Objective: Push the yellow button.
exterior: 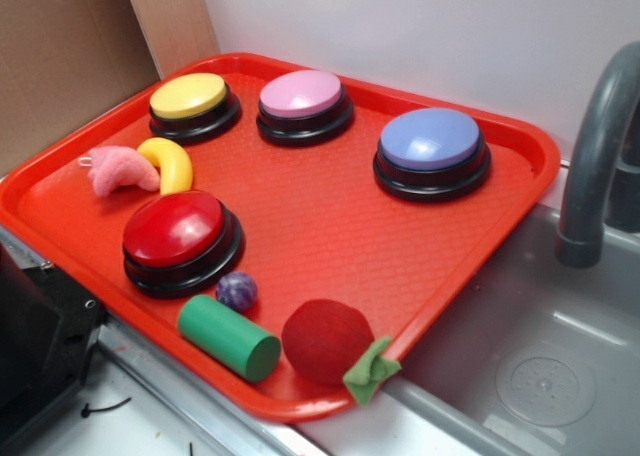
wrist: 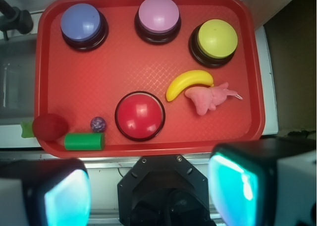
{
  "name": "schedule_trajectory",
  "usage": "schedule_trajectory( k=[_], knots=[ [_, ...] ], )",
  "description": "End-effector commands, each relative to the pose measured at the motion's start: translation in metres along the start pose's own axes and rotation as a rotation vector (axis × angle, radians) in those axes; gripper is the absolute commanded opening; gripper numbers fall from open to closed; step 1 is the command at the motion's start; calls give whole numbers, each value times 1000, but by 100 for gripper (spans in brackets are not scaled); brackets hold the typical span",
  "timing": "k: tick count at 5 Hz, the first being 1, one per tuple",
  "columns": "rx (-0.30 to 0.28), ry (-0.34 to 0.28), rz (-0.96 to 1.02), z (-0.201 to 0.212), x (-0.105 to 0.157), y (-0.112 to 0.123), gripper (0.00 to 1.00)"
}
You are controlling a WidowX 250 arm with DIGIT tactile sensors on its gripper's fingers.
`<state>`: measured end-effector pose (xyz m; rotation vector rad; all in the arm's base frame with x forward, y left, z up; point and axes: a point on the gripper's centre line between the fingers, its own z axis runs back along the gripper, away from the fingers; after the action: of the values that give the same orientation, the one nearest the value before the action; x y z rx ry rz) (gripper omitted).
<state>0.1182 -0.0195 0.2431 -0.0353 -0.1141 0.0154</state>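
Nothing pressed yet, jaws spread wide, hanging high over near edge of red tray [wrist: 148, 77]. Yellow button [wrist: 216, 39] sits far corner, beside pink one. Next up, probably: swing over, drop onto dome.

A red tray [exterior: 505, 191] holds four dome buttons: the yellow button [exterior: 190, 98] at its far left corner, a pink button [exterior: 302, 98] just to the right of it, a blue button [exterior: 431, 146] further right, and a red button [exterior: 178, 234] nearer the front. Between the yellow and red buttons lie a small yellow banana [exterior: 175, 163] and a pink plush toy [exterior: 118, 170] (the two touch). Along the tray's front edge sit a purple ball [exterior: 236, 290], a green cylinder [exterior: 228, 336] and a red felt strawberry [exterior: 328, 341], with a grey faucet [exterior: 598, 151] off to the tray's right.
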Motion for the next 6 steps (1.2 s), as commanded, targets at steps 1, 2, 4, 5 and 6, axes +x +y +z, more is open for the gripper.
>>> schedule_trajectory(
  k=[1,2,4,5,6],
  knots=[
    [0,0,0,0,0,0,100],
    [152,35,159,-37,30,46,100],
    [191,-92,404,-69,82,114,100],
    [162,-92,521,-107,100,144,100],
    [134,-31,653,-147,114,157,100]
  ],
)
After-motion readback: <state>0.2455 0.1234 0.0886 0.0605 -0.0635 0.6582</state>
